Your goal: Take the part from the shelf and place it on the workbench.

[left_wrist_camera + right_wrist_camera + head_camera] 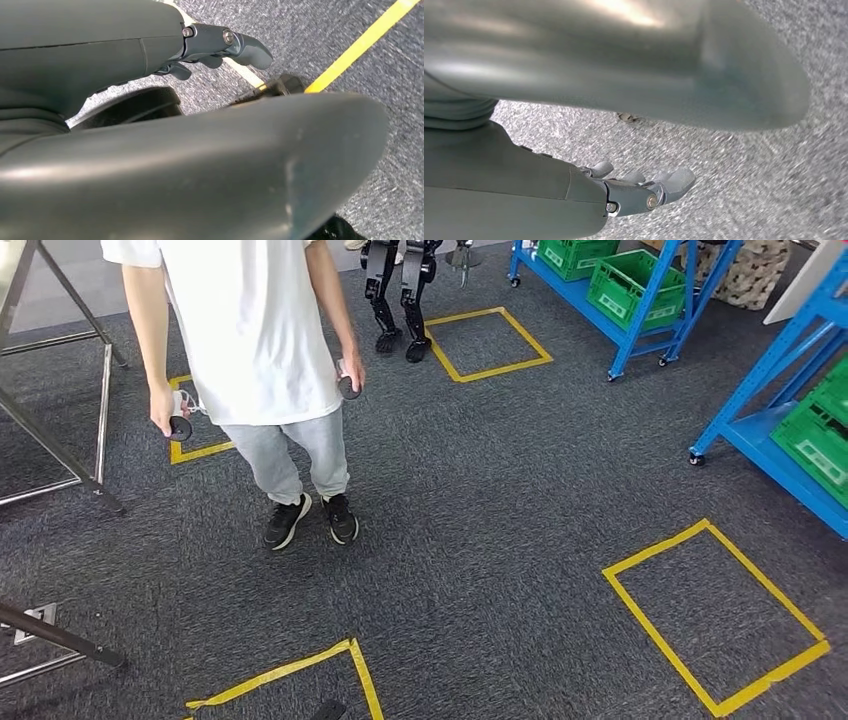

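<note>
- Both of the humanoid's arms hung at its sides over grey carpet (480, 490) crossed by yellow tape squares (715, 615); by these pictures, the fetch had not yet begun.
- The left hand (220, 47) carried nothing, its fingers (252, 50) loosely extended and apart over the carpet beside a yellow tape line (360, 42).
- The right hand (644, 190) was likewise released, its fingers (679, 180) spread above bare carpet with nothing between them.
- The part itself could not be made out; it was judged to lie somewhere on the blue shelving, well apart from either set of fingers.
- A blue shelf rack (780, 430) stood ahead on the right-hand side, holding green slotted crates (825, 435); their contents could not be seen from this angle.
- A second blue rack (620, 300) farther back carried more green crates (625, 280), which looked empty as far as the head view showed.
- A person in a white T-shirt (250, 320) stood ahead of the robot, a dark handheld controller (180, 427) in each hand.
- Still to do, on this evidence: approaching a shelf, grasping the part, finding the counter and setting the part down.
</note>
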Controlling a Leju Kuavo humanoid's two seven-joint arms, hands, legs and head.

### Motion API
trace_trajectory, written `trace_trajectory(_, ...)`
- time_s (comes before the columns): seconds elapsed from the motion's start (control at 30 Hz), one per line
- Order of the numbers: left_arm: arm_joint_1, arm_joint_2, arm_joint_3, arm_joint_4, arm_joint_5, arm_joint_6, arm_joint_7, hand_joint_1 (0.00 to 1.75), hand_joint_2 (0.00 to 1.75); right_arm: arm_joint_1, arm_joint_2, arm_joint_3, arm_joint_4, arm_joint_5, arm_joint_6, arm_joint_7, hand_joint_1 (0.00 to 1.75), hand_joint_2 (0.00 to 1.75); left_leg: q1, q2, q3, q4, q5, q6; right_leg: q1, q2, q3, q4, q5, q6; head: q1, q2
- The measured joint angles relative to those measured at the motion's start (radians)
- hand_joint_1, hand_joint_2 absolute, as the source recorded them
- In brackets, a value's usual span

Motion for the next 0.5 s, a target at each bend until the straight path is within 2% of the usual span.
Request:
trace_trajectory(0.03,-0.001,-0.001,0.0,0.0,0.0,0.0,0.0,0.0,0.0,0.001,-0.001,0.0,0.0,0.0,0.0,0.0,0.0,0.0,0.002,-0.014,-0.001,0.007,-0.006,-0.006,-0.003,0.011,0.001,-0.004,0.003,-0.005,0.0,0.0)
trace_trajectory(0.07,-0.002,-0.001,0.0,0.0,0.0,0.0,0.0,0.0,0.0,0.001,-0.002,0.0,0.0,0.001,0.0,0.001,0.0,0.0,0.003,-0.039,-0.011,0.031,-0.023,-0.012,-0.007,0.022,0.003,-0.008,0.007,-0.011,-0.002,0.0)
trace_trajectory(0.13,0.0,-0.001,0.001,0.0,0.0,0.0,0.0,0.0,0.0,-0.001,-0.002,0.0,0.0,0.001,-0.001,0.001,0.0,0.0,0.007,-0.099,-0.063,0.142,-0.081,-0.019,-0.011,0.046,0.003,-0.011,0.011,-0.018,-0.007,0.0)
trace_trajectory(0.17,0.002,-0.001,0.002,0.0,0.0,0.0,-0.001,0.0,0.0,-0.002,-0.002,0.0,0.0,0.001,-0.001,0.002,0.0,0.0,0.008,-0.112,-0.097,0.212,-0.11,-0.021,-0.011,0.06,0.002,-0.011,0.012,-0.02,-0.008,0.0)
trace_trajectory(0.2,0.003,0.0,0.002,0.0,0.0,0.0,0.0,0.0,0.0,-0.001,-0.002,0.0,0.0,0.001,-0.001,0.004,0.0,0.0,0.009,-0.117,-0.125,0.265,-0.125,-0.023,-0.011,0.074,0.002,-0.01,0.012,-0.021,-0.009,0.0)
trace_trajectory(0.23,0.004,0.0,0.003,0.0,0.0,0.0,0.0,0.0,0.0,0.0,-0.002,0.0,0.001,0.001,-0.001,0.007,0.0,0.0,0.009,-0.119,-0.139,0.286,-0.12,-0.023,-0.011,0.088,0.002,-0.01,0.012,-0.02,-0.009,0.0)
trace_trajectory(0.27,0.005,0.001,0.004,0.0,0.0,0.0,0.0,0.0,0.0,0.002,-0.002,0.0,0.001,0.001,-0.001,0.009,0.0,0.0,0.01,-0.121,-0.132,0.265,-0.095,-0.023,-0.012,0.103,0.003,-0.009,0.013,-0.019,-0.01,0.0)
trace_trajectory(0.3,0.005,0.002,0.004,0.0,0.001,0.0,0.001,0.0,0.0,0.003,-0.002,0.0,0.001,0.001,-0.001,0.011,0.0,0.0,0.012,-0.13,-0.109,0.209,-0.058,-0.023,-0.013,0.118,0.003,-0.008,0.013,-0.016,-0.01,0.0)
trace_trajectory(0.37,0.004,0.003,0.005,0.0,0.001,0.0,0.0,0.0,0.0,0.003,-0.002,0.0,0.001,0.001,-0.001,0.011,0.0,0.0,0.016,-0.174,-0.05,0.071,0.002,-0.021,-0.015,0.145,0.0,-0.003,0.013,-0.006,-0.011,0.0)
trace_trajectory(0.4,0.003,0.002,0.005,0.0,0.001,0.0,0.0,0.0,0.0,0.003,-0.002,0.0,0.001,0.001,-0.001,0.011,0.0,0.0,0.017,-0.192,-0.032,0.029,0.014,-0.018,-0.015,0.156,-0.003,-0.002,0.014,0.001,-0.011,0.0)
trace_trajectory(0.43,0.003,0.002,0.005,0.0,0.001,0.0,0.0,0.0,0.0,0.002,-0.002,0.0,0.001,0.001,-0.001,0.011,0.0,0.0,0.016,-0.201,-0.026,0.011,0.016,-0.013,-0.015,0.166,-0.007,-0.001,0.016,0.009,-0.011,0.0)
trace_trajectory(0.5,0.002,0.001,0.005,0.0,0.001,0.0,0.0,0.0,0.0,0.004,-0.003,-0.001,0.002,0.001,-0.001,0.011,0.0,0.0,0.013,-0.182,-0.026,0.009,0.02,0.004,-0.018,0.183,-0.014,-0.003,0.021,0.024,-0.01,0.0)
